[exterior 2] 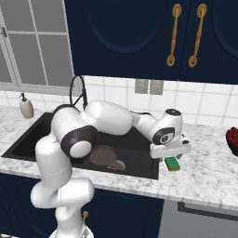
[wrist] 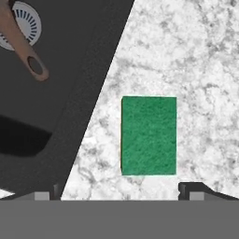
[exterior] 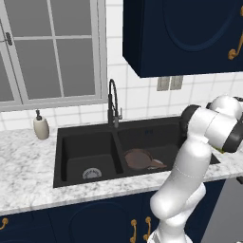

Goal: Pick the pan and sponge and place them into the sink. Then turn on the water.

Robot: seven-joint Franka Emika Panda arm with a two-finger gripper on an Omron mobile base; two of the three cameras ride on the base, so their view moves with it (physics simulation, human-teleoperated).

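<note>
**Claw lined up over the sponge, pan already in the sink**

I have the claw (exterior 2: 173,157) hanging just above the sponge (wrist: 149,135), its two tips spread wide apart with nothing between them. In the hand view the sponge lies flat, green face up, directly ahead of the claw and nearer the right tip than the left, its long sides running along the line of approach. I judge that alignment lets the tips come down either side of the narrower width.

The sponge rests on the marble bench (wrist: 196,60), just beside the rim of the black sink (exterior: 61,161) and clear of the edge. From the right base view it sits right under the claw, with a strip of yellow showing along its lower side.

The pan (exterior: 138,158) lies on the floor of the basin nearer the claw, off to the claw's side, its handle pointing toward the drain (wrist: 24,22). So that half looks done.

The gooseneck faucet (exterior: 113,102) stands behind the divider; I see no stream from it, so the water is not yet on.
</note>
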